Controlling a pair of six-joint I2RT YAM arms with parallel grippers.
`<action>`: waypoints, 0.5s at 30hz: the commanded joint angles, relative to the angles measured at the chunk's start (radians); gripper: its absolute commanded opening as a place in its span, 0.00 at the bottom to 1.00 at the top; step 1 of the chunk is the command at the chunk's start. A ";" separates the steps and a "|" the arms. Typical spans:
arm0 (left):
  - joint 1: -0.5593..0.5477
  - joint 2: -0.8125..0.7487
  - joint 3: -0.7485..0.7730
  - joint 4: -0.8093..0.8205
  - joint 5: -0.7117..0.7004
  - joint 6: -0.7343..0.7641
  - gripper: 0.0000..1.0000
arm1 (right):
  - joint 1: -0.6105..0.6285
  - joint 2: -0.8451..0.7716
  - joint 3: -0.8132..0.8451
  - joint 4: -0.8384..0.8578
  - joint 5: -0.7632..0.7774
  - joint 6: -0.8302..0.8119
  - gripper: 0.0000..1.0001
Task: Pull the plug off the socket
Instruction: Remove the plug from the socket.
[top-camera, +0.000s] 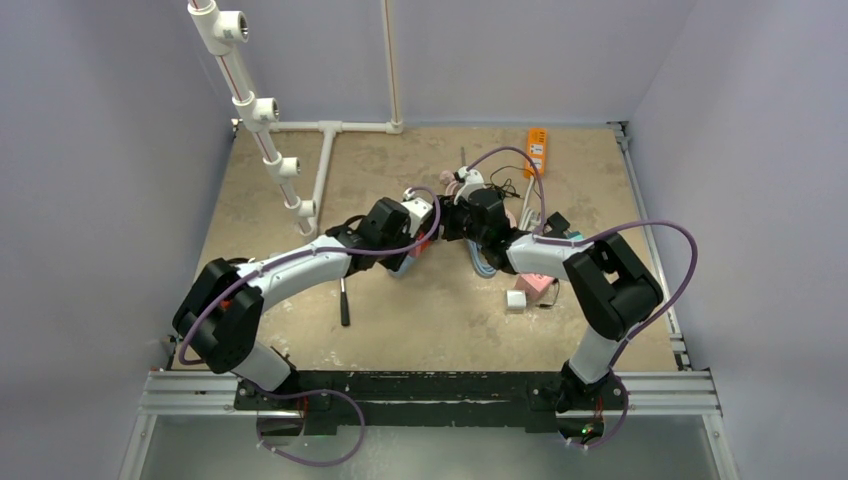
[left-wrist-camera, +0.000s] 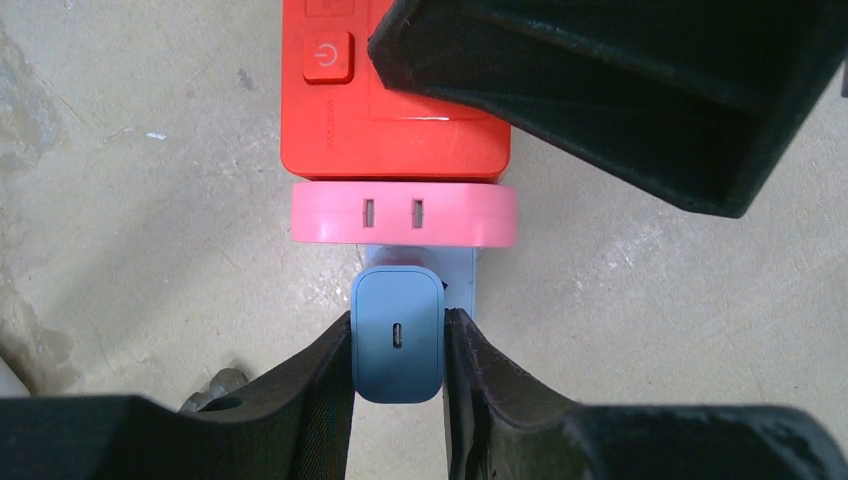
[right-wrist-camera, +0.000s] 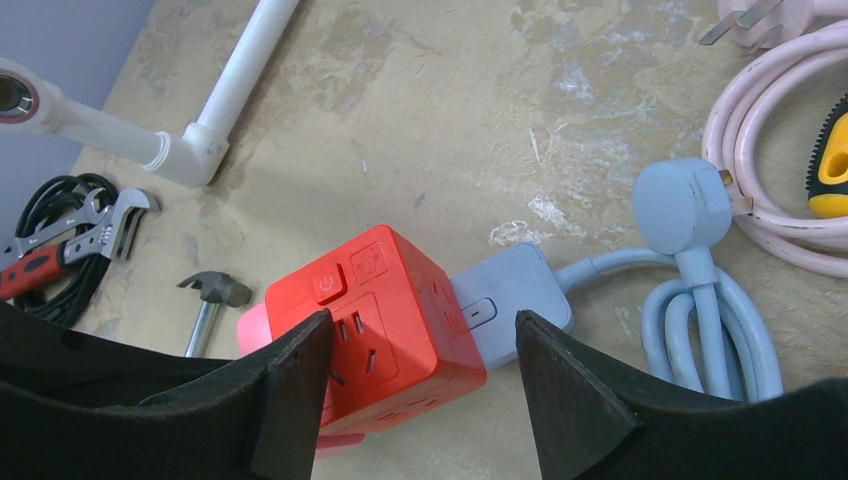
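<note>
**Desk:** Nearest the lens, your left gripper (left-wrist-camera: 398, 335) pinched the blue USB charger plug (left-wrist-camera: 397, 362) by its two flat sides. The plug sat in the blue-grey socket block (left-wrist-camera: 458, 282), just under the pink adapter (left-wrist-camera: 400, 215).

**Spotter:** Beyond that, your right gripper (right-wrist-camera: 422, 330) stood spread over the red cube socket (right-wrist-camera: 385, 310). Whether its fingers actually pressed on the cube could not be told.

**Desk:** That looked like your main risk. With the cube unpinned, a pull could have dragged the whole stack across the table (left-wrist-camera: 130, 200), plug and all.

**Spotter:** The plug's sides were also smooth and rounded. A crooked pull could have let your pads slide off, or wedged the pins in the slots.

**Desk:** Farther back, the coiled blue cable (right-wrist-camera: 700, 330) ran from that block. It might have snagged and swung the stack sideways.
</note>
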 joint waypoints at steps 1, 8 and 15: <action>0.028 -0.068 0.019 0.038 0.036 -0.001 0.00 | -0.005 0.054 -0.007 -0.145 0.099 -0.056 0.68; 0.163 -0.014 0.047 0.040 0.298 -0.077 0.00 | -0.002 0.063 -0.001 -0.151 0.106 -0.058 0.67; 0.201 0.000 0.051 0.039 0.342 -0.096 0.00 | 0.003 0.071 0.006 -0.157 0.113 -0.059 0.67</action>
